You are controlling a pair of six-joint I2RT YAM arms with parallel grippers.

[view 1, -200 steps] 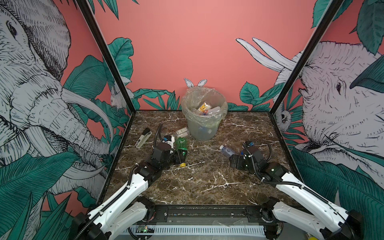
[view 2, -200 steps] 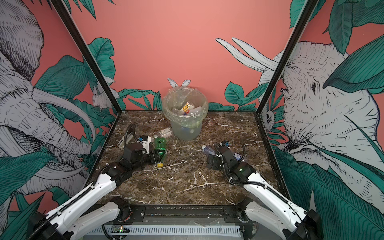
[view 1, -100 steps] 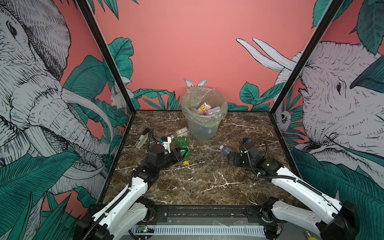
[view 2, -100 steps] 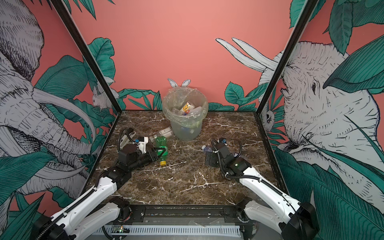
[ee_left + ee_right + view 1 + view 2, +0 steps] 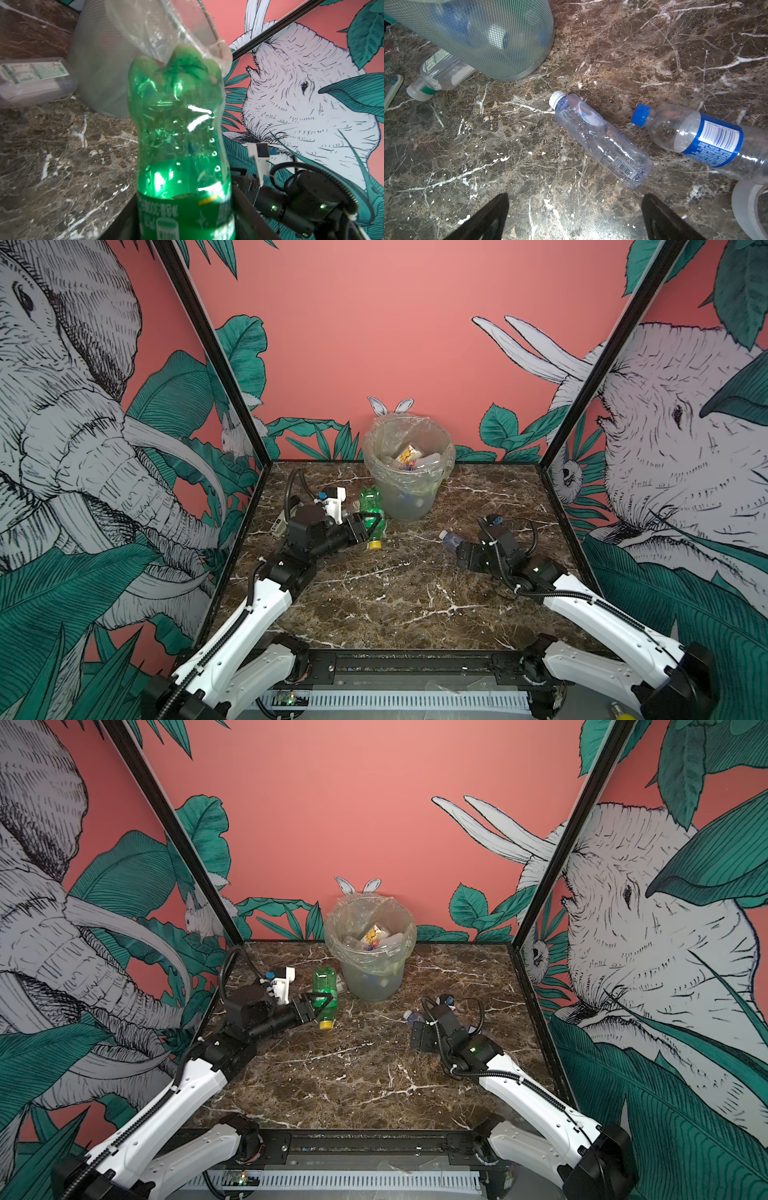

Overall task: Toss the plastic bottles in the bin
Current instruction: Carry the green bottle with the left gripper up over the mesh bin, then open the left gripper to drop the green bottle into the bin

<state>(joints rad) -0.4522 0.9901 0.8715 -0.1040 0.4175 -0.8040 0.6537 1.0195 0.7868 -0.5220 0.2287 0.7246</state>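
The tabletop point(image 5: 395, 605) is polished brown marble, veined white and shiny. The bin point(image 5: 483, 41) is cloudy plastic with a fine grid texture, lined with a crinkly clear film bag point(image 5: 376, 456). The green bottle point(image 5: 178, 124) is glossy see-through plastic; the clear bottle point(image 5: 600, 137) looks thin, smooth and glossy too

The bin point(image 5: 409, 497) is translucent grey-green with a fine grid pattern, lined in clear plastic. Just beside it, the green bottle point(image 5: 371, 502) has a yellow cap point(image 5: 375, 545) and a green label. Near the bin lie a clear bottle point(image 5: 600, 139) with a white cap and a blue-capped bottle point(image 5: 695, 137) with a blue label. The table point(image 5: 395, 597) is brown marble, veined white.
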